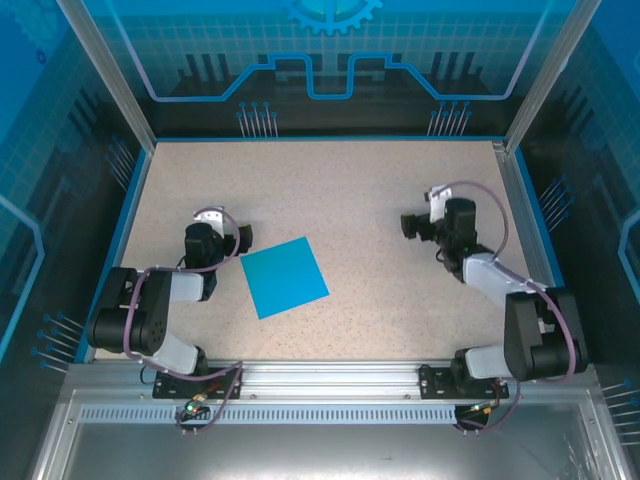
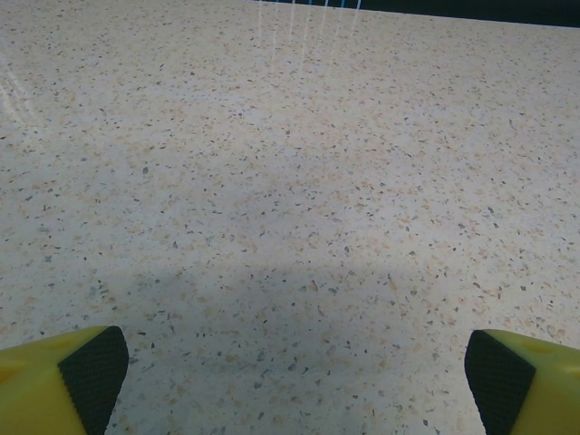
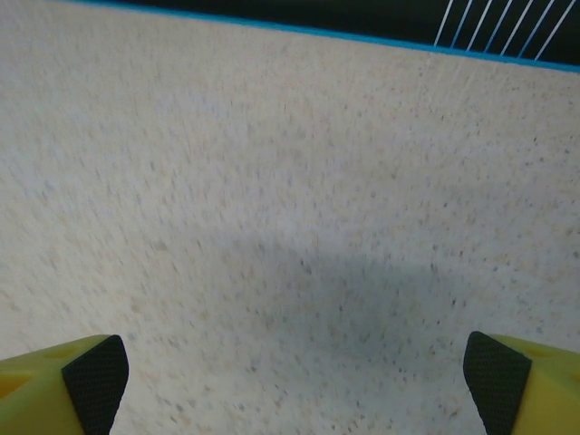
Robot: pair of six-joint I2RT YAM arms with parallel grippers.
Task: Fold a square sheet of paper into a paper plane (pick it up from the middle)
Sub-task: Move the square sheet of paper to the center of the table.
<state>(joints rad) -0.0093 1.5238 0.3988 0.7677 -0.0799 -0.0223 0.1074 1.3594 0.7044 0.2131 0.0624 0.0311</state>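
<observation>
Cyan-blue and unmarked, the square sheet of paper [image 1: 285, 278] lies flat and unfolded on the speckled beige bench [image 1: 360, 180], left of the middle and in the near half. Being square, it has no long axis. It sits turned a little out of line with the bench edges. One corner aims far-left toward the left arm, one far-right, one near-right and one near-left toward the arm bases. No crease or fold shows on it.

In the top view the left end effector [image 1: 218, 240] sits just beside the sheet's far-left corner, to its left, with nothing between its fingers. Its wrist camera shows the left end effector [image 2: 290, 381] spread wide. Yellow fingers with dark pads [image 2: 91, 372] stand at the two lower corners over bare bench surface [image 2: 290, 181].

The right end effector [image 1: 437, 228] is on the right side of the bench, well apart from the sheet. Its own camera shows the right end effector [image 3: 290, 381] equally spread, holding nothing. Its dark pads [image 3: 497, 376] frame a slightly blurred stretch of bench [image 3: 272, 163] with a soft shadow, and the blue bench rim [image 3: 272, 29] runs along the far edge.
</observation>
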